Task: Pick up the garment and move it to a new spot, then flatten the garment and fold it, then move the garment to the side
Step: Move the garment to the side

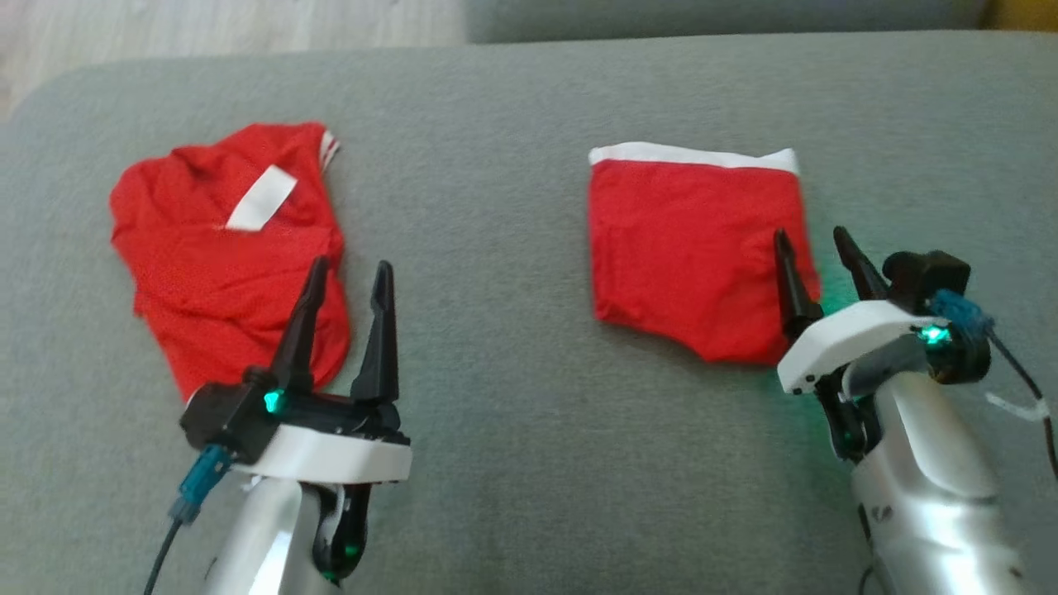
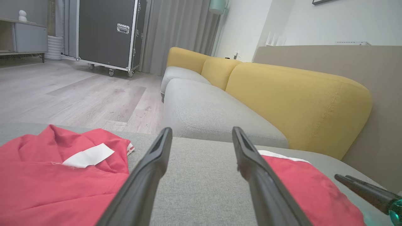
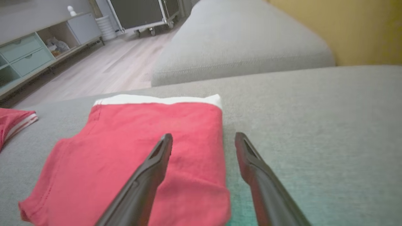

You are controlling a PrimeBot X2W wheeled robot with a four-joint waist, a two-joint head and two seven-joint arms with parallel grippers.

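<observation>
- Folded red garment point(image 1: 686, 248) lies flat on the grey sofa cushion point(image 1: 496, 454).
- Right gripper point(image 1: 808, 233) is over its right edge, jaws wide, empty.
- Crumpled red garment point(image 1: 215, 273) lies well to its left, beside the left gripper point(image 1: 351, 263), jaws wide, empty.

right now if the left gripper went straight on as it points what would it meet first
Likely bare cushion between the crumpled garment and the folded garment; how high the left gripper rides is unclear.

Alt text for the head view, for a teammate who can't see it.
Two red garments lie on a grey cushion: crumpled garment left, folded garment right. The left gripper and right gripper are open, one by each.
</observation>
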